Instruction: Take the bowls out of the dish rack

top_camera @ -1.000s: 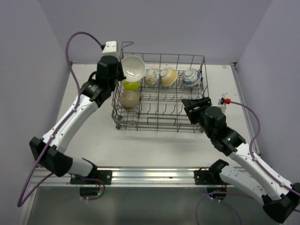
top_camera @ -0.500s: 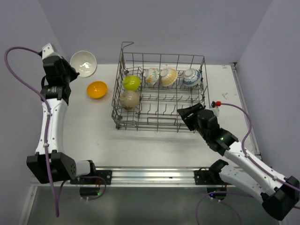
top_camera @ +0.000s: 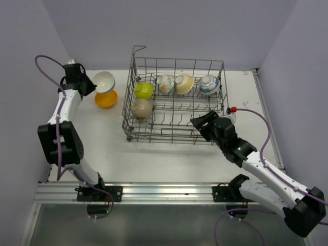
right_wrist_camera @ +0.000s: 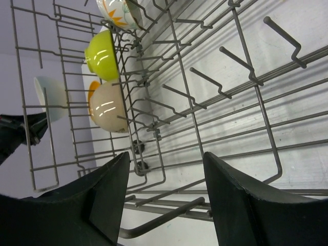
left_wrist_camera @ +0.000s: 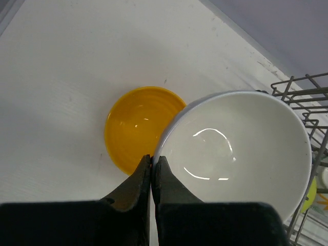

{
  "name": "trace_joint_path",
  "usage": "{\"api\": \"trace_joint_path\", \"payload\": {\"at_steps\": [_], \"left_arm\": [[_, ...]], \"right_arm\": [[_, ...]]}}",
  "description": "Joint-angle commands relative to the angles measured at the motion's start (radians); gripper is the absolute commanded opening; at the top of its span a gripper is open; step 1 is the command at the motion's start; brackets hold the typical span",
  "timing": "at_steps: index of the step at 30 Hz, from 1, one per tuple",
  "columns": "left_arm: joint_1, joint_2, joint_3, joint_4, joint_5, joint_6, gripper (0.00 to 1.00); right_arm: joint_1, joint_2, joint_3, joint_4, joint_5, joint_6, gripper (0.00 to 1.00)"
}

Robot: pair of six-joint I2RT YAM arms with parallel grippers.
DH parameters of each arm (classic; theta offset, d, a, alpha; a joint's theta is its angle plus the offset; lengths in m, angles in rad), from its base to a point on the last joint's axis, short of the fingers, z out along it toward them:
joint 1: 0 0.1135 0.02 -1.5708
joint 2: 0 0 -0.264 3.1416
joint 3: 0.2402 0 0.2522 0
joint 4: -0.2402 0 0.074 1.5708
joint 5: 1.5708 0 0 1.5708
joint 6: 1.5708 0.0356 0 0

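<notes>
I see my left gripper (top_camera: 90, 85) (left_wrist_camera: 152, 159) out over the far left of the white table (top_camera: 154, 159), its two black fingers pinched almost together on the rim of a plain white round bowl (top_camera: 104, 81) (left_wrist_camera: 236, 148). The bowl hangs tilted, outside the rack, partly overlapping an orange-yellow round bowl (top_camera: 106, 99) (left_wrist_camera: 134, 125) that sits upright on the table beneath it. I cannot tell whether the two touch.

To the right stands the large grey wire dish rack (top_camera: 174, 60) (right_wrist_camera: 266, 115). Five bowls are in it:
- a lime-yellow bowl (top_camera: 144, 90) (right_wrist_camera: 101, 55) at the far left
- a beige bowl (top_camera: 141, 108) (right_wrist_camera: 107, 106) just nearer
- a white floral bowl and a pale yellow patterned bowl along the far row
- a white bowl with blue pattern (top_camera: 209, 85) at the far right

My right gripper (top_camera: 202, 122) (right_wrist_camera: 166, 156) sits at the rack's near right corner, jaws spread apart and gripping nothing.
</notes>
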Motion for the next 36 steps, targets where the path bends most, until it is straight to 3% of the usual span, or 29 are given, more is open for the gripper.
{"api": "trace_joint_path", "payload": {"at_steps": [1,13,26,27,30,36], "left_arm": [[0.011,0.069,0.108,0.069,0.049,-0.045,0.0],[0.044,0.215,0.096,0.075,0.013,-0.038,0.0],[0.054,0.299,0.057,0.081,-0.005,0.001,0.0],[0.055,0.304,0.056,0.081,-0.007,0.002,0.02],[0.054,0.298,0.045,0.081,-0.005,0.005,0.26],[0.054,0.261,0.039,0.092,0.006,0.005,0.41]], "right_arm": [[-0.021,-0.004,0.011,0.044,-0.027,-0.063,0.64],[-0.169,-0.002,-0.051,0.09,-0.18,-0.074,0.65],[-0.188,0.004,-0.084,0.111,-0.213,-0.066,0.65],[-0.188,0.0,-0.087,0.113,-0.213,-0.065,0.65],[-0.192,-0.001,-0.094,0.11,-0.213,-0.062,0.65],[-0.194,-0.004,-0.107,0.114,-0.223,-0.051,0.65]]}}
